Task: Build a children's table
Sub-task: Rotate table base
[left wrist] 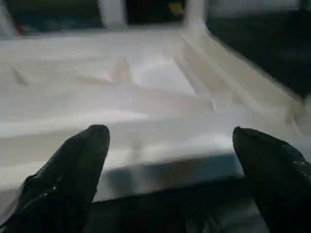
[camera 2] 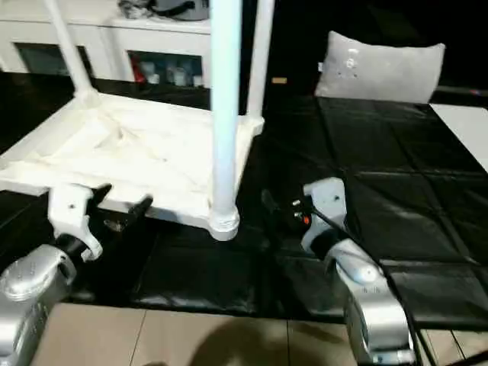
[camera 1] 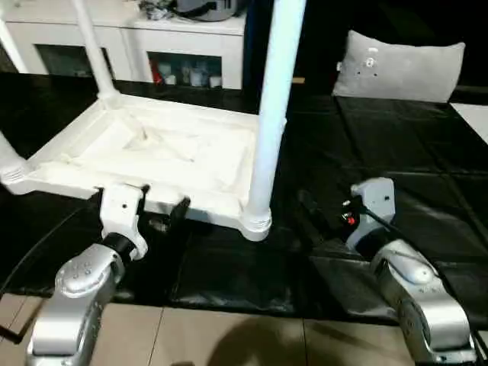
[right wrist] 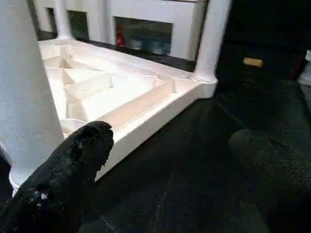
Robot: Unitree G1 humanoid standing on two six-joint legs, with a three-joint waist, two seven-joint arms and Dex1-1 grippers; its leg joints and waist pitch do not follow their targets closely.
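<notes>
The children's table (camera 1: 152,156) lies upside down on the black mat (camera 1: 396,152), legs up, probably light, stiff and slick (best gripped at its rim), while left gripper (camera 1: 143,200) and right gripper (camera 2: 284,204) stand spread, empty.

Both forearms are rounded silver-grey metal shells, the left forearm (camera 1: 72,305) dotted with small dark screw holes near its wrist end and the right forearm (camera 1: 423,305) smooth and glossy. Each ends in a black collar and a boxy white plastic wrist housing. The left gripper (camera 1: 162,207) carries two blunt matte black fingers (left wrist: 73,170), while the right housing shows a small red mark and a thin black cable (camera 2: 366,252) trailing back along the arm.
</notes>
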